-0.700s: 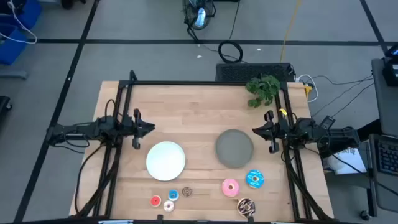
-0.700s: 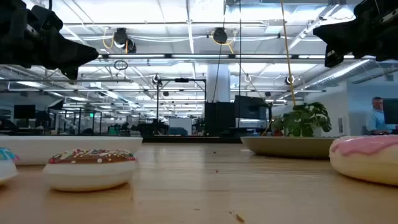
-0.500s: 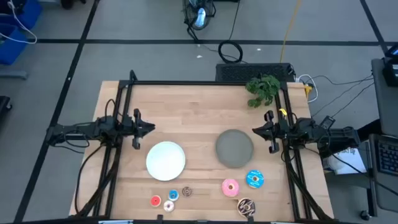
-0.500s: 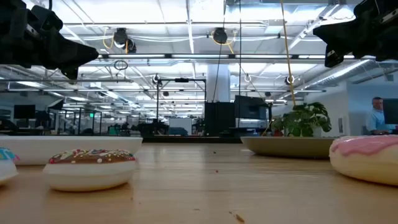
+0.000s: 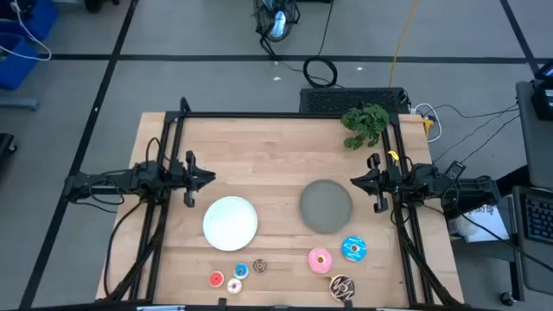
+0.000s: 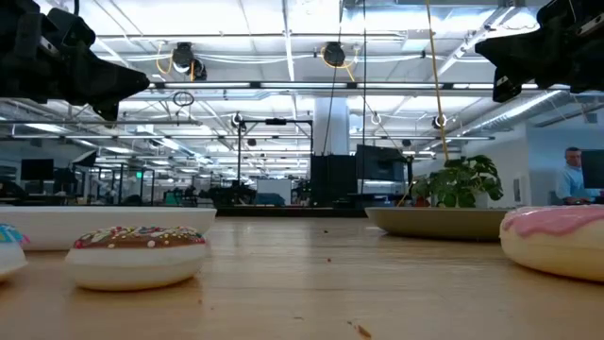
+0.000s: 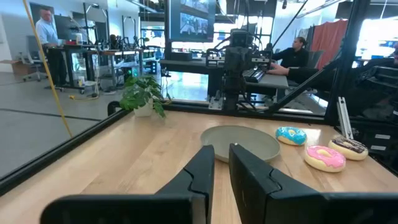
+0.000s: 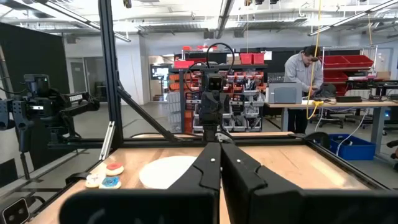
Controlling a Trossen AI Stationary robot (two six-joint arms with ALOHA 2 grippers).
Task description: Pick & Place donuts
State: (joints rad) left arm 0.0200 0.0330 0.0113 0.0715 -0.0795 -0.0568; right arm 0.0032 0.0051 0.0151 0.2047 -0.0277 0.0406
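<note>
Along table's near edge, donuts (image 5: 320, 259), well apart from both grippers, seemingly closed

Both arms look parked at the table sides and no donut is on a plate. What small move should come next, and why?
Probably the right pincer should swing toward the blue donut, the nearest one on its side. All the donuts lie along the table's near edge, none on the grey plate or the white plate. The left pincer hangs at the opposite side, holding nothing.
</note>
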